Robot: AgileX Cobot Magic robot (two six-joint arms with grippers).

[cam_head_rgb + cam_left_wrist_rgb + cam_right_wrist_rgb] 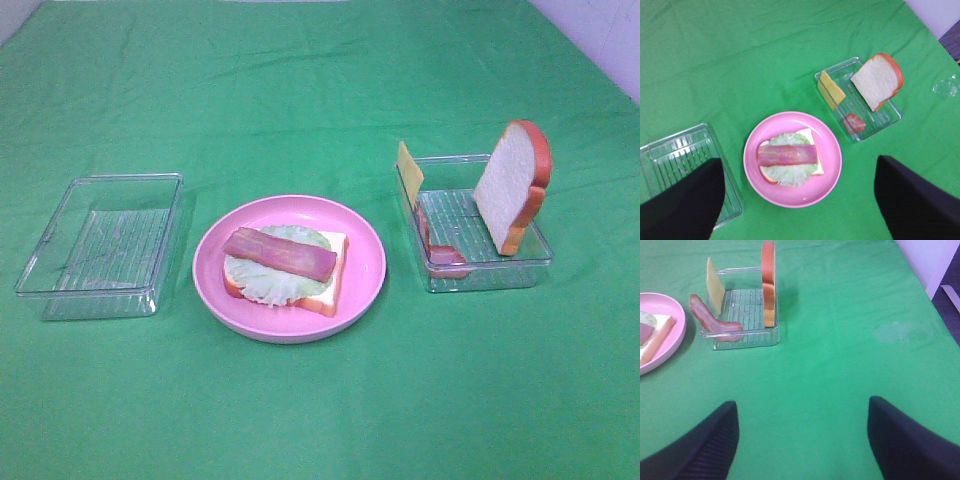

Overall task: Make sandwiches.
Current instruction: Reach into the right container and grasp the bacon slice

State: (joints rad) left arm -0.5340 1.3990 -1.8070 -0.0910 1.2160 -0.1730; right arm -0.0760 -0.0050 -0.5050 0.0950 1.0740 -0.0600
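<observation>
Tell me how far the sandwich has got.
Done: on the pink plate lie a bread slice, lettuce and a meat strip, stacked in that order. In hand: nothing; the left gripper and right gripper are both open and empty. Left: the cheese, the spare meat strip and the top bread slice are in the clear tray, not yet placed.

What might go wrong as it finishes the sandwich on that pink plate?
The cheese square stands on edge against the wall of the clear tray. It is thin, so it may slip from a grab or get knocked out. The bread slice leans upright in the same tray, so a nudge could topple it. On the plate, the meat strip lies loose on the lettuce and may shift when more is stacked.
</observation>
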